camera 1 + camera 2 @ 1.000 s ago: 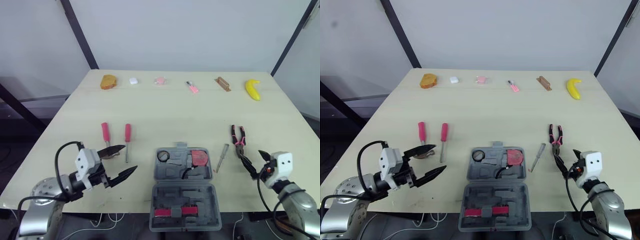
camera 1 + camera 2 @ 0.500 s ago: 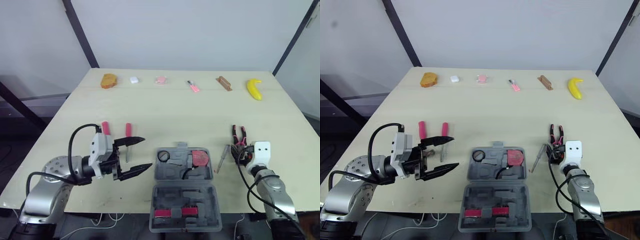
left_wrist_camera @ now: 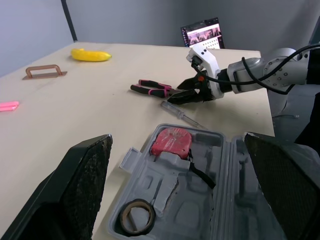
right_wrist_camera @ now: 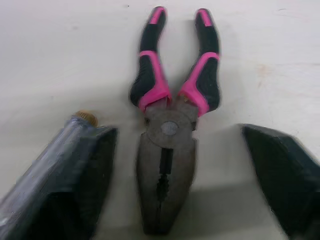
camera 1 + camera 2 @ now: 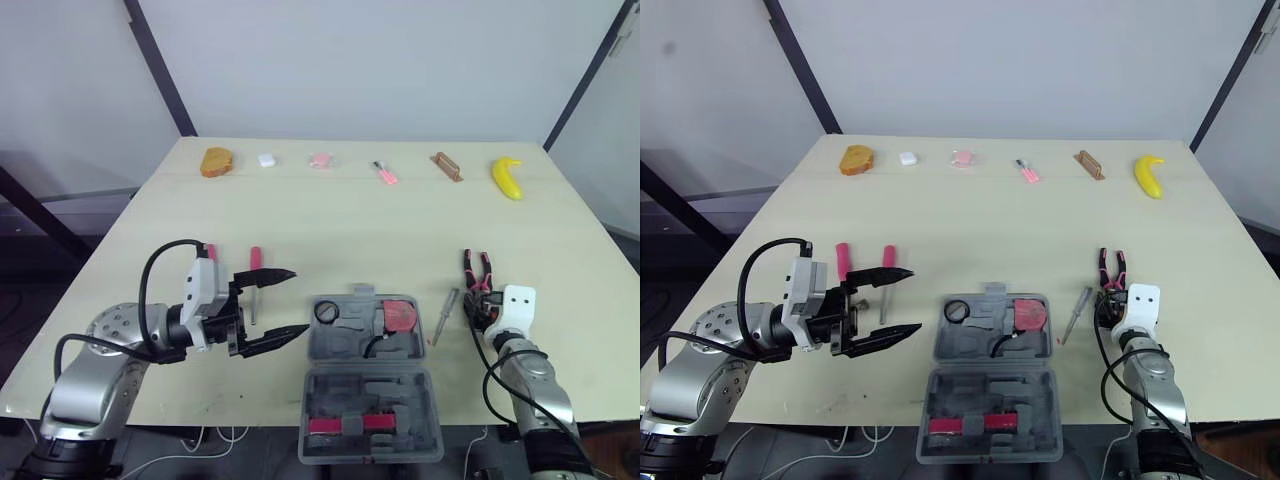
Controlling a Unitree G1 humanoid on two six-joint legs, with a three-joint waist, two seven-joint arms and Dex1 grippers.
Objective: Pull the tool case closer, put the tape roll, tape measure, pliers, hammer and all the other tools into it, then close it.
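Tool case lies open at the table's 6 o'clock edge. It looks already pulled in. Tape roll and red tape measure sit in its far half.

Change over the last second: both arms came up from the near edge.
- Right gripper went forward to the pliers, at about 2 o'clock from the case. Its fingers are spread either side of the pliers' head and not closed on it, as the wrist view shows.
- Left gripper swung in to 9 o'clock of the case. Its fingers are wide apart and hold nothing. It hangs just beside the pink-handled hammer and screwdriver.

A clear-handled screwdriver lies between case and pliers, close to the right gripper's left finger.

Judgement: pliers are next. The right gripper should squeeze, then lift. Risk is that the finger catches the clear-handled screwdriver.
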